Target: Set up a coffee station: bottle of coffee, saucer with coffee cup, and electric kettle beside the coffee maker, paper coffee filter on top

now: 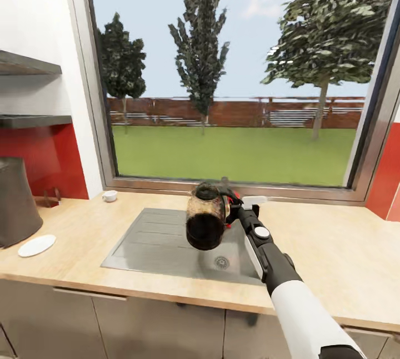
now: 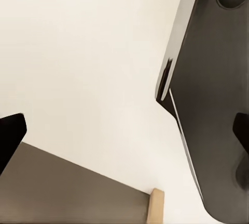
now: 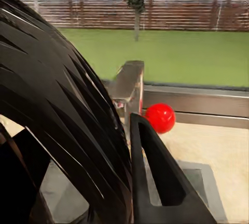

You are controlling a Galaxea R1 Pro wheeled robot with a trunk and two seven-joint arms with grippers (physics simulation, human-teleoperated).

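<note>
The electric kettle [image 1: 205,220], brown with a black base, hangs tilted above the steel sink [image 1: 155,239], its base turned toward me. My right gripper [image 1: 229,209] is shut on its black looping handle [image 3: 57,94], and one finger [image 3: 155,174] shows beside that handle. On the light-wood kitchen countertop [image 1: 333,248] at the left lies the white saucer [image 1: 36,245]. The small white coffee cup [image 1: 110,196] stands near the window corner. Thin dark kitchen shelves [image 1: 30,120] hang on the left wall. My left gripper [image 2: 126,133] is open with nothing between its fingers, facing the pale floor.
A dark grey tapered object [image 1: 16,203] stands at the counter's left edge by the saucer. A steel faucet [image 3: 129,86] and a red ball [image 3: 160,117] sit by the window sill. A big window [image 1: 233,81] backs the counter. A dark panel [image 2: 212,94] lies near the left gripper.
</note>
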